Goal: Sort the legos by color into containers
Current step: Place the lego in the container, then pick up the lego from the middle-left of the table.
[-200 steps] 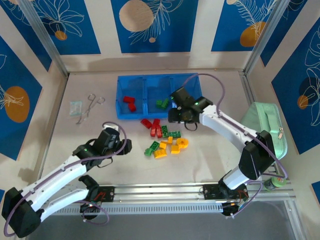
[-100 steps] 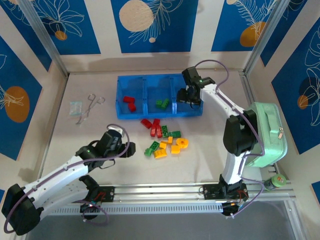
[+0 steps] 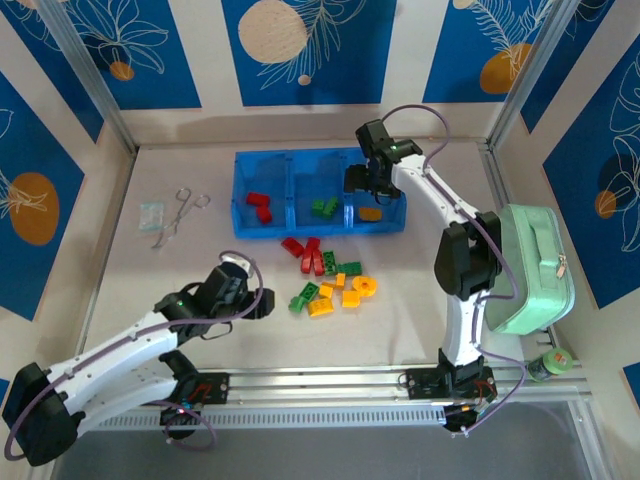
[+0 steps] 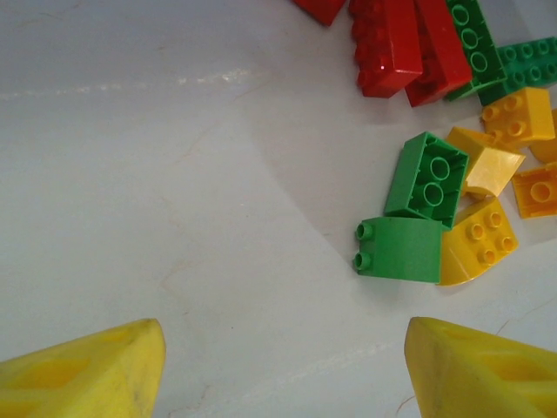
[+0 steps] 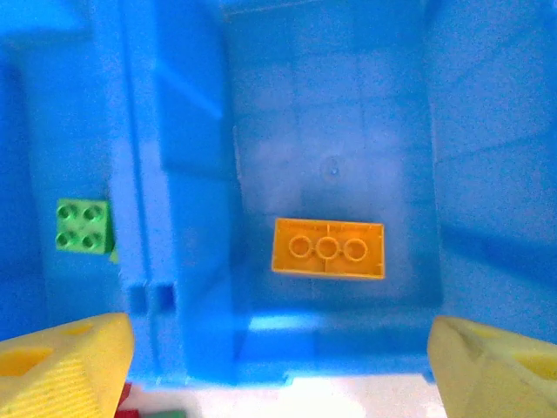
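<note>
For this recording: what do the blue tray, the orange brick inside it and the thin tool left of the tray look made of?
Blue tray: opaque plastic, smooth and slightly glossy; its walls hide what is behind them.
Orange brick: hard opaque plastic with a soft sheen and crisp moulded round sockets.
Thin tool: probably bare metal, going by its silvery, slender arms and ring handles, though it is too small to be sure.

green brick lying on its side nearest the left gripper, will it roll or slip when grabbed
The green brick looks like hard moulded plastic with flat faces, so it probably stays stiff and won't roll. Its smooth sides may slip slightly between the fingers of the left gripper. It touches a yellow brick, so pushing it would likely shove that one too.
</note>
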Controlling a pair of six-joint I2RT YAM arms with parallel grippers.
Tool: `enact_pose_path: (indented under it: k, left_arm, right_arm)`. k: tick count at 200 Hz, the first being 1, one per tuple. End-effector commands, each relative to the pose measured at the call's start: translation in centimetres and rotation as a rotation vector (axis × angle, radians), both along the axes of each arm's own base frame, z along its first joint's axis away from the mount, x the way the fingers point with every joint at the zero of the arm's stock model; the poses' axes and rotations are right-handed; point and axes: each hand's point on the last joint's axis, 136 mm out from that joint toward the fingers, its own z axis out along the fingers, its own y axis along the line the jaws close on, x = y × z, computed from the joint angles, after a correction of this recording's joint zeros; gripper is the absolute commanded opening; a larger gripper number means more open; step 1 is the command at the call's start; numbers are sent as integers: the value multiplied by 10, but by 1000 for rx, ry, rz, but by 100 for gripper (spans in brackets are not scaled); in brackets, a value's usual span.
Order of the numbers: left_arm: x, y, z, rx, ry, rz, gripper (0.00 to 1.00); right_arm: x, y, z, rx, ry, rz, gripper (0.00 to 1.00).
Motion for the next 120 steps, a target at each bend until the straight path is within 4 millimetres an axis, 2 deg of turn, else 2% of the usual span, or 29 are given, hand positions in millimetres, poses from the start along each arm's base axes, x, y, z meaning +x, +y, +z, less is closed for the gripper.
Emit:
enact_pose_path:
  k: [1, 38, 68, 88, 120]
  left_arm:
    - [4, -16, 10, -18, -27, -50, 73]
    - [3, -40, 3, -21, -16, -126, 73]
    - [8, -67, -5, -32, 11, -174, 67]
    - [9, -85, -12, -25, 46, -208, 65]
    - [7, -100, -28, 37, 87, -248, 65]
  right_arm:
    - [-22, 1, 32, 20, -66, 13, 88]
    - [-62, 13, 37, 62, -111, 82, 88]
    - [-97, 31, 24, 133, -132, 117, 89]
    - [-111, 34, 12, 130, -109, 113, 88]
    - [-127, 27, -3, 105, -82, 91, 88]
